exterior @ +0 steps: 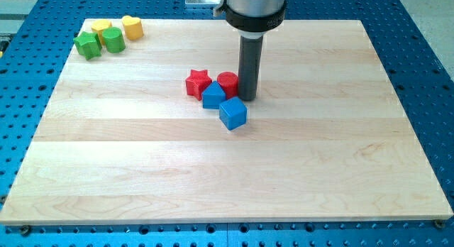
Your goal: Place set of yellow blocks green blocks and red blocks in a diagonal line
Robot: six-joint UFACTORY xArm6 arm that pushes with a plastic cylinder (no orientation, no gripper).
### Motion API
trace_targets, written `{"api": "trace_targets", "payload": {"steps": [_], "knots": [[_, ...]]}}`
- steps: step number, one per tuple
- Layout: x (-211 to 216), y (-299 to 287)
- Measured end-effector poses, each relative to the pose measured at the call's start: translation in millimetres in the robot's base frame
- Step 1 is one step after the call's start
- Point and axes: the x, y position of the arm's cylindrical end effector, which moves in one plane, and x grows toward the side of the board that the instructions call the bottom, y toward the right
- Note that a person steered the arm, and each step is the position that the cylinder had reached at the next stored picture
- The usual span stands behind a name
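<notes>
Red cylinder [228, 83] touches your tip [247, 97] on its view-right side; your bare rod clamps nothing. Red star [198, 83] sits beside the cylinder's view-left.

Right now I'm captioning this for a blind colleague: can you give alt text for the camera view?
My tip rests beside a red cylinder, next to a red star and two blue blocks, mid-board. Two green and two yellow blocks cluster at the view's top left.
</notes>
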Motion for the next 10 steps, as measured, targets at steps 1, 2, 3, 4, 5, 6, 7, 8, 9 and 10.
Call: {"api": "trace_targets", "payload": {"steps": [1, 2, 3, 4, 5, 6, 7, 8, 9, 10], "knots": [[69.9, 47.0], [82.8, -14.6], [53.1, -38.6], [42.1, -34.5], [50.6, -21.3], [115.3, -149.6], [105.0, -278.0], [85.8, -335.8], [83.2, -335.9], [83.2, -335.9]]}}
